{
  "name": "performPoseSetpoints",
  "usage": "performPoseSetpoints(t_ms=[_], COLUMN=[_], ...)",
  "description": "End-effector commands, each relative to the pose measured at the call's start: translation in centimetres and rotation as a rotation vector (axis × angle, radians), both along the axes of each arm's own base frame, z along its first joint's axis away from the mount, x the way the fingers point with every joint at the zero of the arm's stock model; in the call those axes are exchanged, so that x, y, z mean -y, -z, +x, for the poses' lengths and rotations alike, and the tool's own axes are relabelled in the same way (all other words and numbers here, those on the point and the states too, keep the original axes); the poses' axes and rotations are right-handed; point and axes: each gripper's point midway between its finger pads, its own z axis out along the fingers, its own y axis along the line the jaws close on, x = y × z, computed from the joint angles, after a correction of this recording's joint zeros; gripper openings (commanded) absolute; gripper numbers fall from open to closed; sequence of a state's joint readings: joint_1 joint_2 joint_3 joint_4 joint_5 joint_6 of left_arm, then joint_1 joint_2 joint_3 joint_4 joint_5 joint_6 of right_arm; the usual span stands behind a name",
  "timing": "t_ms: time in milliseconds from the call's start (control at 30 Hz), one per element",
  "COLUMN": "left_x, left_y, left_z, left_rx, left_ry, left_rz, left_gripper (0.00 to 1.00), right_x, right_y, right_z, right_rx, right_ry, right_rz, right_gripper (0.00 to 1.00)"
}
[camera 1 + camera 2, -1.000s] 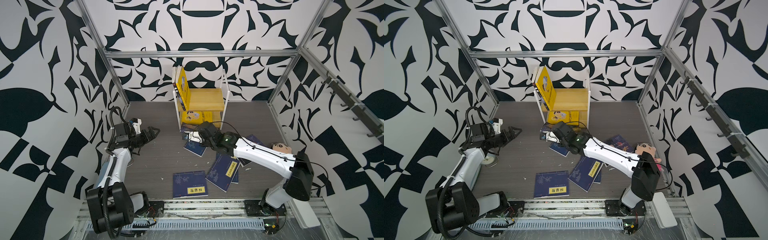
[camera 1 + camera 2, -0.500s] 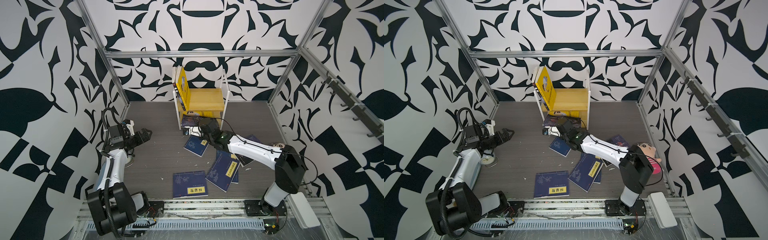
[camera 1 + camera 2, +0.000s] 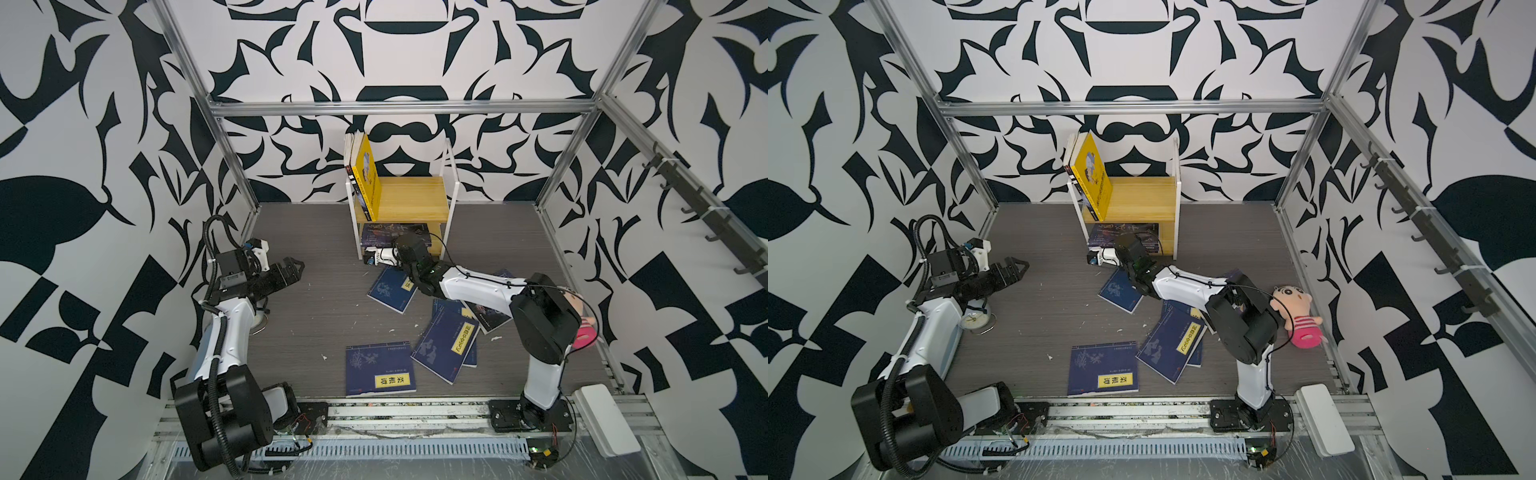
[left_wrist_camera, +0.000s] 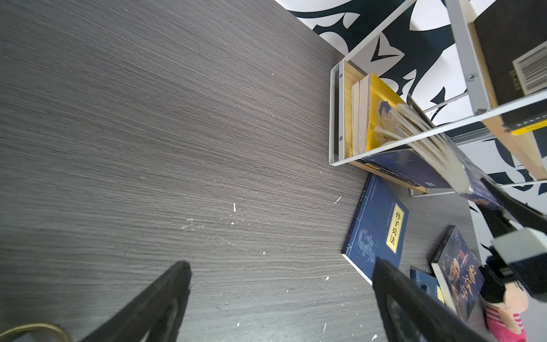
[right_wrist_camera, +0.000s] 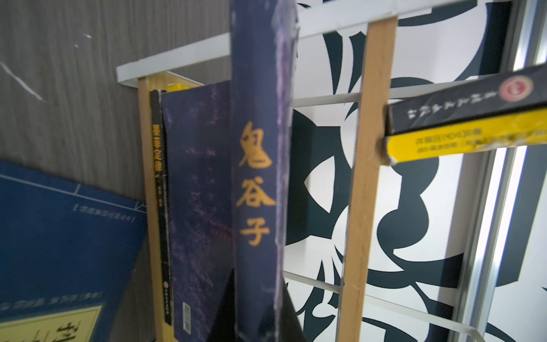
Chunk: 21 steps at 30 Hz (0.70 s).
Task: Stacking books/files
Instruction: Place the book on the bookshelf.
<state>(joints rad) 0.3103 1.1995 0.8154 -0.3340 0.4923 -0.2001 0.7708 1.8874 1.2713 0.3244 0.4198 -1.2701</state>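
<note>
Right claw point(image 4: 485, 195) is clamping one corner of a dark purple-blue book point(image 5: 257, 177) with gold characters down its spine. It is feeding the book into the lower compartment of the small shelf point(image 3: 411, 199) at the far edge of the table point(image 3: 324, 299). The book is sitting partway in and tilted, and its pages are fanning loose in the left wrist view. Left claw point(image 3: 296, 269) is hanging near the table's left edge, jaws wide apart and empty.

Doing this step well, as I am reading it:
- The corner hold is letting the book sag, so it needs levelling before the push.
- It has to pass under the upper board and between the white frame posts.
- It should slide flat over the books already lying there and be let go only once it is squarely in.

Count:
- Shelf: one.
- Navy books with yellow labels on the table: four.
  - front-edge navy book point(image 3: 380, 368)
  - navy book just before the shelf point(image 3: 390, 289)
  - front-right navy book point(image 3: 446, 345)
  - a fourth navy book point(image 3: 471, 357) peeking out beneath the front-right one
- Dark purple-blue books: two, the held one and one on the table point(image 3: 490, 313), partly under the right forearm.
- Upper board: one yellow book point(image 3: 368, 178) leaning upright, with a dark-spined book point(image 5: 461, 97) against it. I cannot tell whether there are more behind.
- Lower compartment: a yellow-covered book point(image 4: 379, 118) and a black-spined book point(image 5: 157, 177).
- Other things: one plush doll point(image 3: 1293, 309), one small clock point(image 3: 976, 322), one white flat box point(image 3: 1323, 419).
</note>
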Motion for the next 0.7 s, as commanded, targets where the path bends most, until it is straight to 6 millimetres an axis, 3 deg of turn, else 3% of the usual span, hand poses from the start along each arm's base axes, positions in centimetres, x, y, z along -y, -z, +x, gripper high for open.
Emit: performPoseSetpoints(t_ms=[0,100,433,667], left_x=[-0.2,-0.1,-0.1,-0.1], left_y=[-0.5,-0.4,0.0,-0.1], left_z=[-0.1,-0.1,0.0,0.0], left_rx=[0.008,0.011,0.001,0.007], left_ry=[0.002,0.005,0.008,0.006], left_rz=[0.015,0.014,0.006,0.005], left_gripper=[1.00,1.00,1.00,1.00], right_x=[-0.6,-0.5,0.9,0.5], right_y=[-6.5,-6.5,-10.4,-9.8], right_z=[1.5,1.4,-1.6,0.0], right_rx=[0.198,0.195,0.102,0.196], right_ry=[0.009,0.002,-0.027,0.004], right_rz=[0.111,0.079,0.160,0.178], right_gripper=[0.00,0.00,0.00,0.00])
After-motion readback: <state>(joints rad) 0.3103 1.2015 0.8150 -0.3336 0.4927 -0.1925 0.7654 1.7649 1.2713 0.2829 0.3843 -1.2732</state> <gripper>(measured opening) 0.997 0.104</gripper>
